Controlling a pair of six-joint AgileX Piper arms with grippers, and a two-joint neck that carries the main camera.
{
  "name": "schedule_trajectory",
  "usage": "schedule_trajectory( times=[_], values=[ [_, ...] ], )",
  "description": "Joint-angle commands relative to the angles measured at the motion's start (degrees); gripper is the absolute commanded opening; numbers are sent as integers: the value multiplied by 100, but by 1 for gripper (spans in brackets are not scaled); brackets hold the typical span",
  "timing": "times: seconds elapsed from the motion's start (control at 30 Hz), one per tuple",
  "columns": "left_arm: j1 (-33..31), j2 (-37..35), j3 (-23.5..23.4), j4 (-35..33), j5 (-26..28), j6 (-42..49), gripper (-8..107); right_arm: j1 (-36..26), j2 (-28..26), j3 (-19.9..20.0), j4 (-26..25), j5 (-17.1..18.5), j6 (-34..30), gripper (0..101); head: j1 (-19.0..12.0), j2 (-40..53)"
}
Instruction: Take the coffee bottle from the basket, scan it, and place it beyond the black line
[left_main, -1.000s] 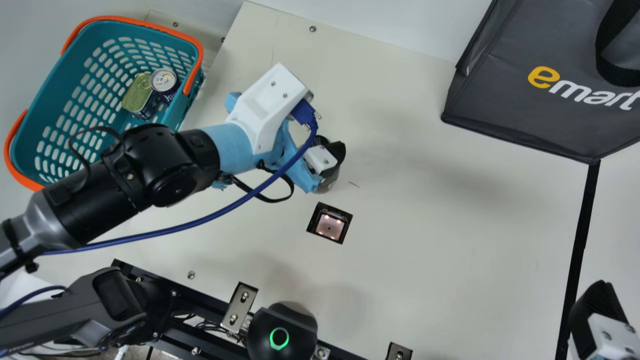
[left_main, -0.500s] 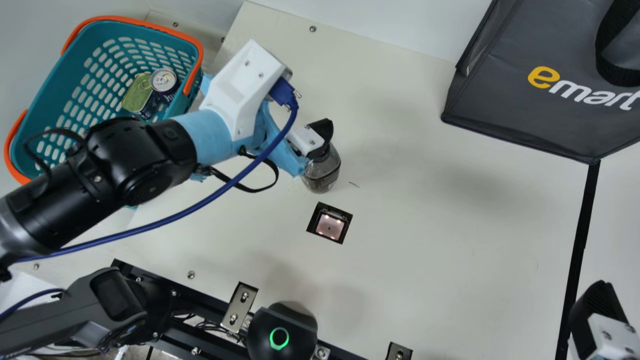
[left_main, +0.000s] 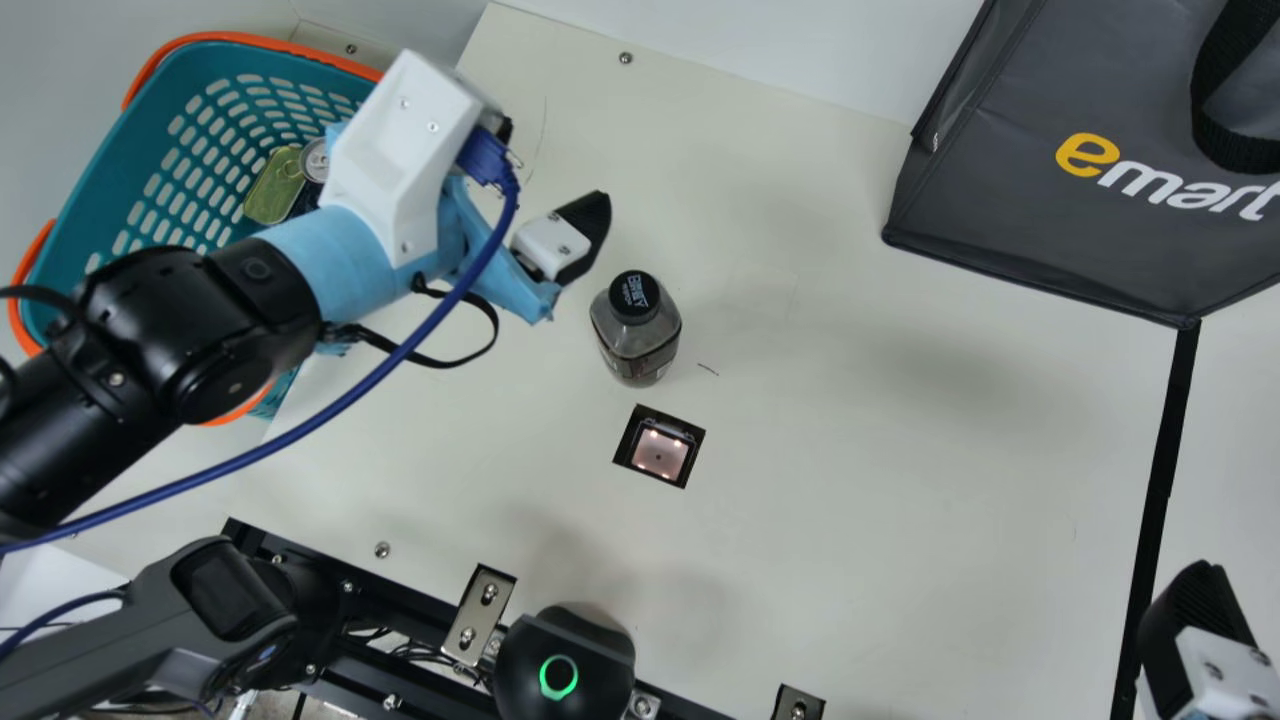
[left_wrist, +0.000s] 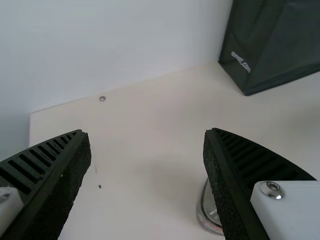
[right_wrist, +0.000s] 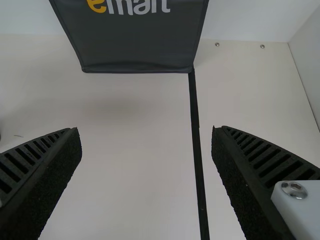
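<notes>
The coffee bottle (left_main: 635, 335) stands upright on the table just behind the scanner window (left_main: 659, 453), its dark cap facing up. Up and to the left of it in the main view is my left gripper (left_main: 562, 242), apart from the bottle. In the left wrist view that left gripper (left_wrist: 147, 132) is open, and one finger partly covers the clear bottle (left_wrist: 207, 216). My right gripper (left_main: 1197, 625) is at the lower right corner of the main view, beside the black line (left_main: 1160, 490). The right wrist view shows the right gripper (right_wrist: 146, 129) open and empty, over the black line (right_wrist: 195, 112).
The teal basket (left_main: 90, 195) at the left, partly under my left arm, holds a green-lidded tin (left_main: 274, 188) and a can (left_main: 315, 160). A dark grey bag (left_main: 1010, 190) stands at the back right. A black dome (left_main: 565, 665) with a green ring is at the front edge.
My left gripper has moved away from the bottle and drawn back toward the basket, up and left in the main view. The bottle stays standing where it was. My right gripper has kept still.
</notes>
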Motion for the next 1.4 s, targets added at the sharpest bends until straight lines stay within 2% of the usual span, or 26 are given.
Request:
schedule_trajectory(
  times=[0.0, 0.7, 1.2, 1.37],
  values=[
    [91, -55, 74, 61, -61, 4, 90, 0, 0, 0, 0, 0, 0, 91, -157, 14],
    [978, -425, 653, 384, -561, 40, 90, 0, 0, 0, 0, 0, 0, 91, -157, 14],
    [1355, -428, 812, 650, -630, -160, 90, 0, 0, 0, 0, 0, 0, 91, -157, -1986],
    [1400, -410, 802, 695, -639, -245, 90, 0, 0, 0, 0, 0, 0, 91, -157, -1986]
  ],
)
